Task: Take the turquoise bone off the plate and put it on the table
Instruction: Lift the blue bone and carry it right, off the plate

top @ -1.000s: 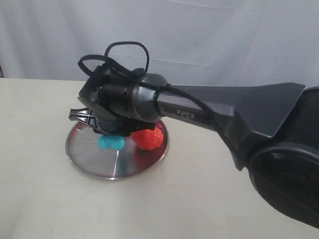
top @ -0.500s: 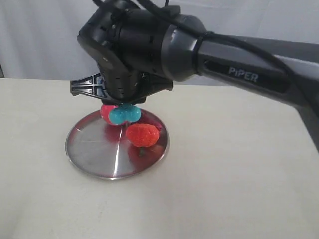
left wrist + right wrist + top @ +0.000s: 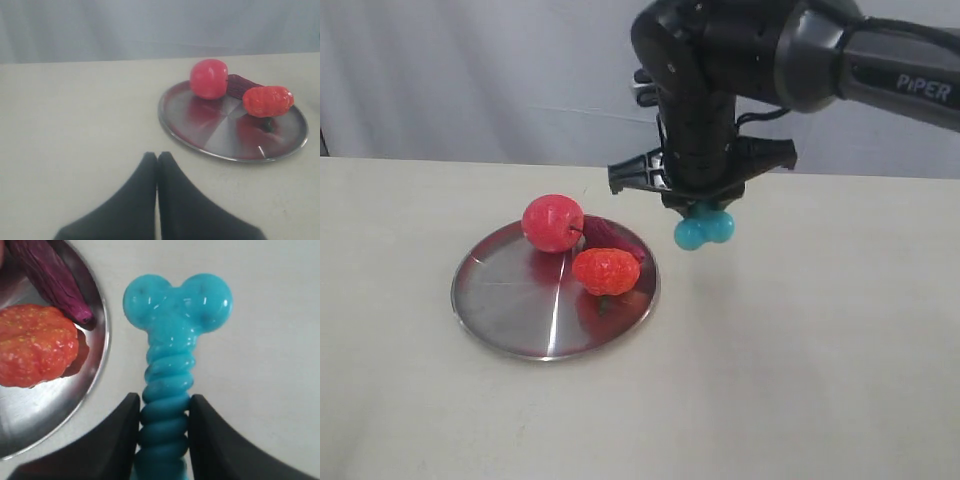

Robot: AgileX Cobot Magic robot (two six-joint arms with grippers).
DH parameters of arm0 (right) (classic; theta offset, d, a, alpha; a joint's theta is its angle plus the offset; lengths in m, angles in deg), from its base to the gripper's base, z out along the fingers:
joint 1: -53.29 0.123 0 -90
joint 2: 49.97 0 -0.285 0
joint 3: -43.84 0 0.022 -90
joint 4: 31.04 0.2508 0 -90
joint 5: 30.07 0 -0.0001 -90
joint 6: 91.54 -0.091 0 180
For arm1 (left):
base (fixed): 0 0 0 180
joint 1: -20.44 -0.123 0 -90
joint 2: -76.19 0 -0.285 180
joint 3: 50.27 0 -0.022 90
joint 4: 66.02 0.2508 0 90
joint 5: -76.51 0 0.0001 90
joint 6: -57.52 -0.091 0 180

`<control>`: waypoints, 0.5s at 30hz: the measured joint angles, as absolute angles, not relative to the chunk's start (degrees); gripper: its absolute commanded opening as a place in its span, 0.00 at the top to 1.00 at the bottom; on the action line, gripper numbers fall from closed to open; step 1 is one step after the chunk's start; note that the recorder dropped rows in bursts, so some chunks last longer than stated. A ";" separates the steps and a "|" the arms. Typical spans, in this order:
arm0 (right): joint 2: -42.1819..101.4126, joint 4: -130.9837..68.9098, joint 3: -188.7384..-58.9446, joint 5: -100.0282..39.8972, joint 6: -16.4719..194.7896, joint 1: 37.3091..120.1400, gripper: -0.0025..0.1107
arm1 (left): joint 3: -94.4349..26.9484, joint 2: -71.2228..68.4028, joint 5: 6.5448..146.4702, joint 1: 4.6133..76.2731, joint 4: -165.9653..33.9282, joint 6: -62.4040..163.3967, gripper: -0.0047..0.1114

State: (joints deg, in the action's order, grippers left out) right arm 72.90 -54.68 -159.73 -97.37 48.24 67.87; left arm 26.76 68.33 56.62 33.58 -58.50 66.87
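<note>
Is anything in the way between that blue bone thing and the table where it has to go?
Nothing visible. The right gripper holds the turquoise bone beyond the plate rim, with only table beneath it.

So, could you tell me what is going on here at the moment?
The right pincer grips the bone by its ribbed shaft. The bone hangs knob-down over the table, just beside the plate, so it is off the plate but not yet set down. An apple, a strawberry and a purple item lie on the plate. The left pincer is shut, holds nothing and is apart from the plate.
</note>
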 measured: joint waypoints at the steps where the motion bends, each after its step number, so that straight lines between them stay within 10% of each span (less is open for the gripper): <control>1: 72.90 -54.44 -157.21 -94.45 47.69 67.10 0.98 | 26.76 68.33 56.62 33.58 -58.50 66.87 0.96; 15: 72.90 -54.80 -139.10 -68.70 38.76 62.23 0.98 | 26.76 68.33 56.62 33.58 -58.50 66.87 0.96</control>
State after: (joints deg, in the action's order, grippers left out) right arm 72.90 -54.80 -139.10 -68.70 38.76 62.23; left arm 26.76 68.33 56.62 33.58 -58.50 66.87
